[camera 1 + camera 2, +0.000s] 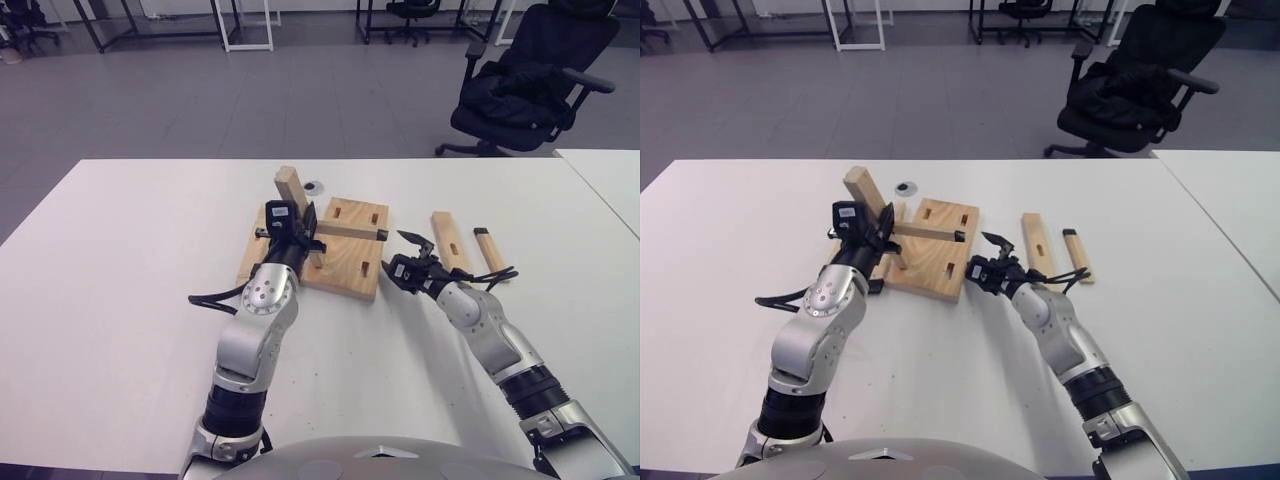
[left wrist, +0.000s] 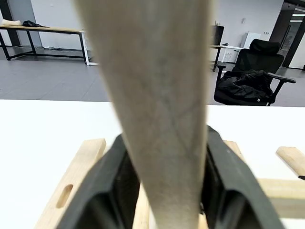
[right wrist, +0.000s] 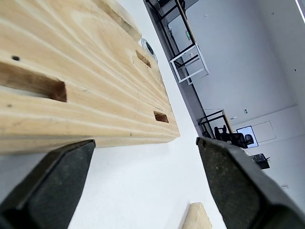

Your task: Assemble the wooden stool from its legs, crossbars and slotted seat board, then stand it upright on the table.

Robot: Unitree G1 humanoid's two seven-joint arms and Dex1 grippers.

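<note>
The slotted seat board [image 1: 350, 262] is laid flat near the middle of the white table [image 1: 120, 250], with a crossbar [image 1: 350, 231] held above its top face. At the board's 9 o'clock edge a wooden leg [image 1: 290, 188] is clamped between the fingers [image 2: 107, 191] of the left gripper [image 1: 308, 235] and is tilted towards 11 o'clock. A further slotted piece [image 1: 252, 258] is seen lying flat just beside the board at 9 o'clock, partly hidden by the left arm. The right gripper [image 1: 402, 256] is held low over the table at the board's 3 o'clock edge, its jaws spread wide with nothing between them. Beyond it, at 3 o'clock, a slotted leg [image 1: 447, 240] and a shorter bar [image 1: 489, 250] are laid side by side, apart from each other
</note>
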